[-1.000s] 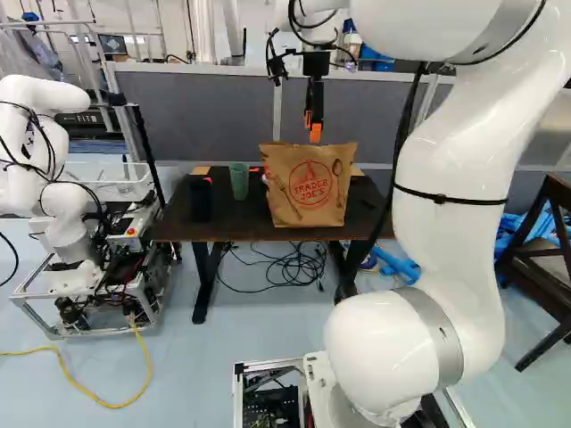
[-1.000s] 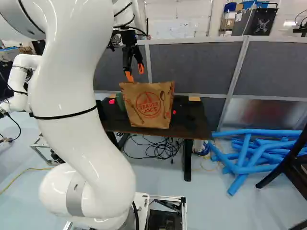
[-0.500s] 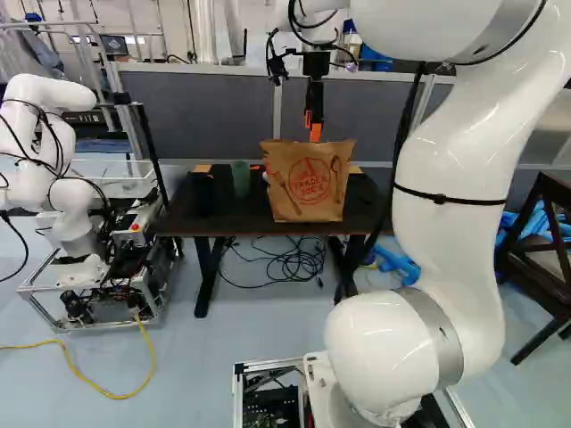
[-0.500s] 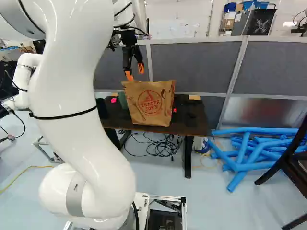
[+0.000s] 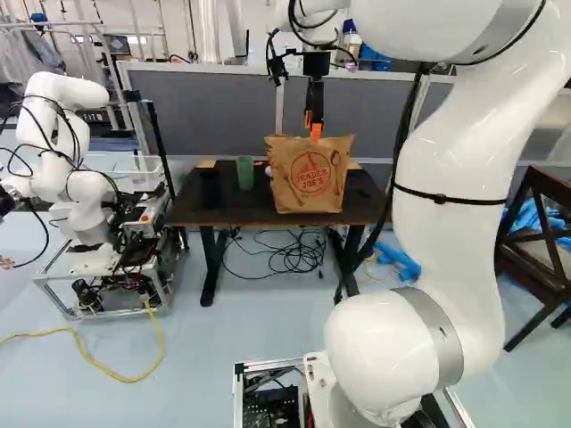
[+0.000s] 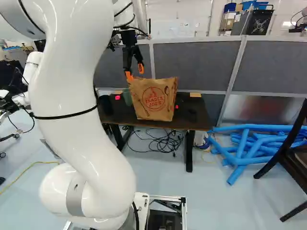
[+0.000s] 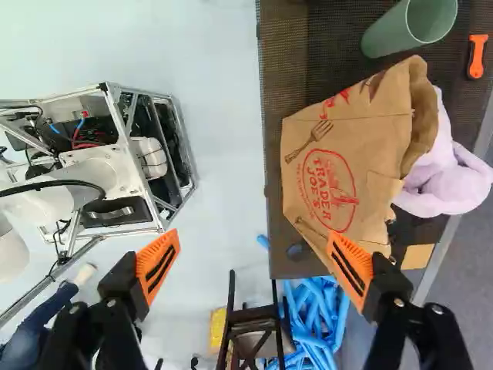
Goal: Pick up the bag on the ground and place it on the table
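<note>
My gripper (image 6: 134,72) hangs high in the right base view, in front of the upper rim of the brown paper bag (image 6: 153,99). The bag stands upright on the dark table (image 5: 241,215). In the wrist view the gripper (image 7: 253,245) is wide open with nothing held; one orange finger overlaps a corner of the bag (image 7: 347,166), the other shows over the floor. Whether that finger touches the paper I cannot tell.
On the table are a green cup (image 5: 244,173), a lilac plush (image 7: 445,176) and an orange-handled tool (image 7: 477,56). Another robot (image 5: 78,209) stands left of it. Cables (image 5: 285,254) lie underneath; blue tubes (image 6: 249,148) and a chair (image 5: 540,245) are to the right.
The base has moved, backing away from the table with a slight turn; table and bag look smaller and higher in the base views. My arm keeps its pose and the gripper stays open.
</note>
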{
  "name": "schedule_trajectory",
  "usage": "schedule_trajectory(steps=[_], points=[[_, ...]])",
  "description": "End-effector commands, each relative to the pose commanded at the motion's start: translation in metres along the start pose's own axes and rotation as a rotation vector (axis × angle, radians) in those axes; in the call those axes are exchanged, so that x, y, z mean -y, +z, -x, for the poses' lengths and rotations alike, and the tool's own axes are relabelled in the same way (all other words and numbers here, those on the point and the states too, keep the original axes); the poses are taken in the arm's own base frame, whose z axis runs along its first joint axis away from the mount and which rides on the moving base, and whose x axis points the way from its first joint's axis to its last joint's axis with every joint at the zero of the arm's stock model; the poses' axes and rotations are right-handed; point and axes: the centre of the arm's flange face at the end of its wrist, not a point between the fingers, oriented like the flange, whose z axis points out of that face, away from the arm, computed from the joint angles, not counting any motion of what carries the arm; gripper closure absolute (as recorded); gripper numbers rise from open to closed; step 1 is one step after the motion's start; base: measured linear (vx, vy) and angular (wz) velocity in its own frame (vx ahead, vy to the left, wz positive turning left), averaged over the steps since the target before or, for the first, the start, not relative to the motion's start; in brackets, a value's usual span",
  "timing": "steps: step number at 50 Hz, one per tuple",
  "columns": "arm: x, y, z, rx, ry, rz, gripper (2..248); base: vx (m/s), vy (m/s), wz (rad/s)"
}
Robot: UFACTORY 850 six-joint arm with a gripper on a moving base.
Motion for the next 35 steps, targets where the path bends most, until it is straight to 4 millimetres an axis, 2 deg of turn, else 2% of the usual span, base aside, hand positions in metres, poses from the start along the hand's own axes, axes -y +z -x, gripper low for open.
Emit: schedule_trajectory(steps=[20, 35], points=[[0.0000, 0.0000, 0.0000, 0.000, 0.000, 0.000, 3, -0.130, 0.040, -0.002], [0.0000, 0.0000, 0.0000, 0.000, 0.000, 0.000, 3, -0.121, 0.003, 0.010]])
